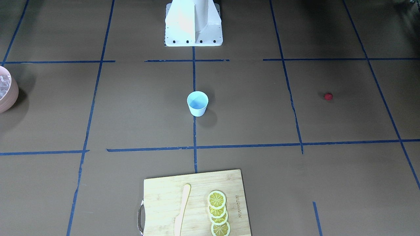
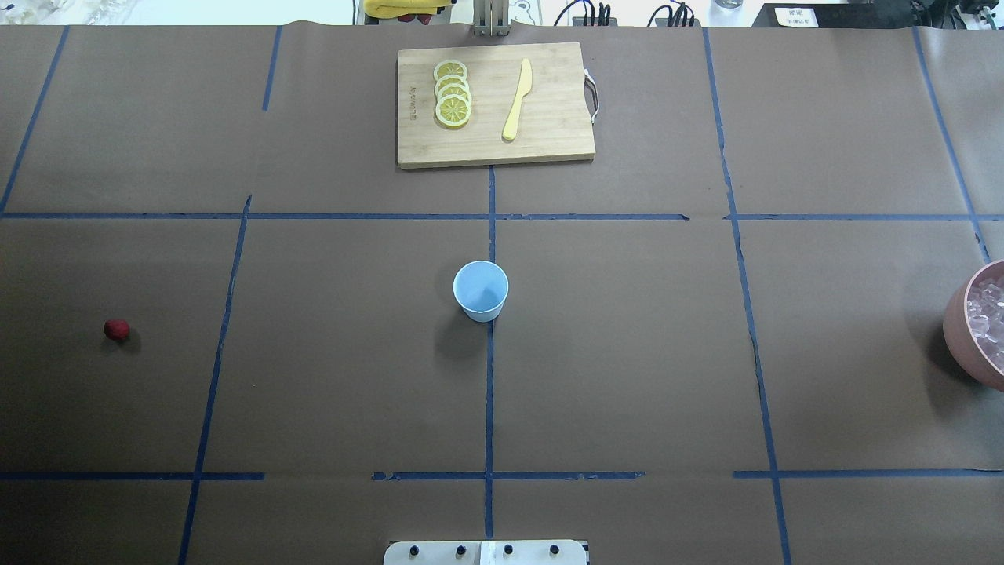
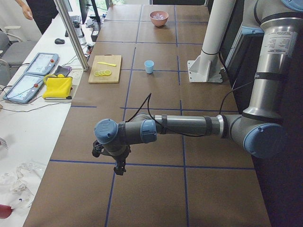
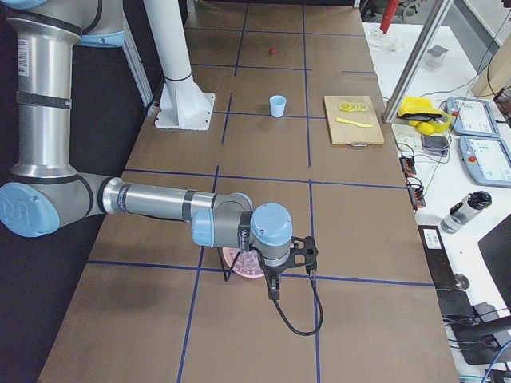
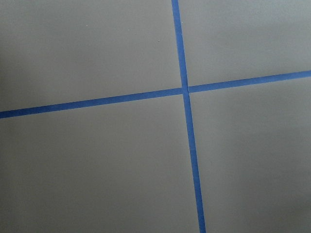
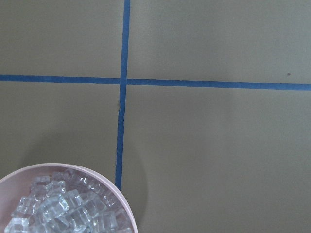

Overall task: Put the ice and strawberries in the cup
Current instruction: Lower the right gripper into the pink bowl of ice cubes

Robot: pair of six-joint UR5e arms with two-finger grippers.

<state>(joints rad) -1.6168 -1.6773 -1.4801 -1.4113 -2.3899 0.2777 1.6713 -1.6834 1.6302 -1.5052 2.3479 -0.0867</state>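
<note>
The pale blue cup stands upright and empty at the table's middle; it also shows in the front view. The dark-red strawberry lies alone on the brown paper far on the robot's left. The ice fills a pink bowl at the robot's far right edge. My left gripper hangs over the table's near end in the left side view; it is open. My right gripper hangs beside the pink bowl; it is open too.
A wooden cutting board with lemon slices and a yellow knife lies at the far middle edge. The robot's white base stands behind the cup. Blue tape lines cross the brown paper.
</note>
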